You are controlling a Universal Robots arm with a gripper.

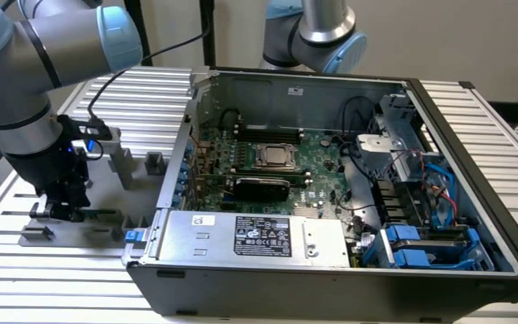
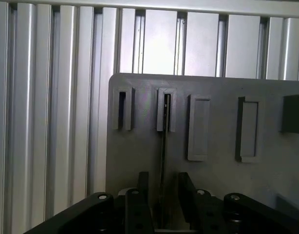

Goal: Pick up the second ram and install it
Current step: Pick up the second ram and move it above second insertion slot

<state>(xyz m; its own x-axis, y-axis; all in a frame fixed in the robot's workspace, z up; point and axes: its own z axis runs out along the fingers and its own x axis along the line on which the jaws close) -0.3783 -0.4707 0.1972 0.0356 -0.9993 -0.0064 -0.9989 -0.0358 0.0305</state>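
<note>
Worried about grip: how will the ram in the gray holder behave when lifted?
The second ram stands thin, on edge in the gray holder, so a sideways nudge may tilt it. Its straight edge suggests a stiff, light board.

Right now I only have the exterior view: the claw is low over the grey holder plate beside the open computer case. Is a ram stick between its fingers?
Observer: Yes. In the wrist view the long thin ram stick, edge-on as a dark strip, stands between the two black fingers of the claw.
Operator: Is it clamped?
Observer: No. The claw is open, with a gap on each side of the stick.
Operator: Where is its far end?
Observer: In a narrow slotted grey holder on the flat grey plate.
</note>
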